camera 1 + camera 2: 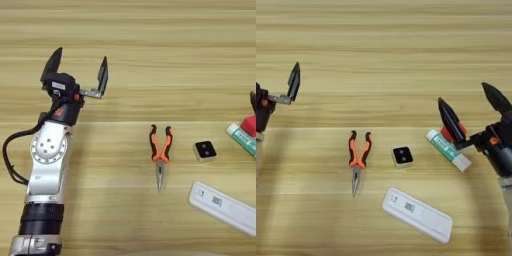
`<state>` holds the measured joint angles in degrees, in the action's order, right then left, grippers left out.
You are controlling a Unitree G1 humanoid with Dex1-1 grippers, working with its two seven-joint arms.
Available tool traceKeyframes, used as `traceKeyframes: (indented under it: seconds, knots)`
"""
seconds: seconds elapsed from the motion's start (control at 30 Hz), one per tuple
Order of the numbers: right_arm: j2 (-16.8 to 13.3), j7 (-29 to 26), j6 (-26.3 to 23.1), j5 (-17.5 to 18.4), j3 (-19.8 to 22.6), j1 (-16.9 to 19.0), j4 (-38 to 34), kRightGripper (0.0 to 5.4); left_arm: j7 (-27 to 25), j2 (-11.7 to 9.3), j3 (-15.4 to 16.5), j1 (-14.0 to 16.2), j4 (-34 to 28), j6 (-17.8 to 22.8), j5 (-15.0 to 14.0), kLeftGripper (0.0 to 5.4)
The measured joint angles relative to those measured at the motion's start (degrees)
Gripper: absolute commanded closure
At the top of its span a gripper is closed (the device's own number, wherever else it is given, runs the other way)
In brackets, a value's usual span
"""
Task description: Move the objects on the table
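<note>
The left gripper (80,67) hovers over the far left of the table (165,60), its two black fingers (103,75) spread wide and empty. Near the middle lie the pliers (160,152), tips pointing near. Right of them sits the small block (205,150), with the white bar (226,207) nearer, angled.
</note>
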<state>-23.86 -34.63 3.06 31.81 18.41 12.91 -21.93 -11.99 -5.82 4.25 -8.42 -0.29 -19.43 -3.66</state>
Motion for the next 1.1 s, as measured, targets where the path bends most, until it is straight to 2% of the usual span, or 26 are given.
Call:
traceKeyframes:
  seconds: [0.13, 0.43, 0.63, 0.8, 1.1]
  knots:
    - [-2.11, -8.05, 1.62, -0.29, -1.56, 4.07, 0.37, 0.00, -0.61, -0.63, 0.00, 0.89, 0.52, -0.46, -0.31, 0.02]
    - [-6.75, -17.88, 3.75, -3.51, -4.58, 8.99, 1.78, 0.00, -0.66, -1.94, 0.21, 0.91, 0.97, -0.82, -1.30, 0.02]
    - [-9.22, -22.35, 3.70, -5.40, -7.41, 12.55, 1.80, 0.00, -0.68, -2.08, 0.20, 0.84, 1.16, -0.89, -1.44, 0.02]
    - [-13.08, -26.23, 2.82, -5.79, -8.25, 15.59, 1.33, 0.00, -0.51, -2.05, 1.65, 0.51, 1.55, -0.88, -3.50, 0.02]
    - [-16.09, -28.12, 1.96, -7.23, -8.88, 15.80, 2.33, 0.00, 0.35, -1.99, 2.47, 0.20, 2.66, -1.02, -3.44, 0.02]
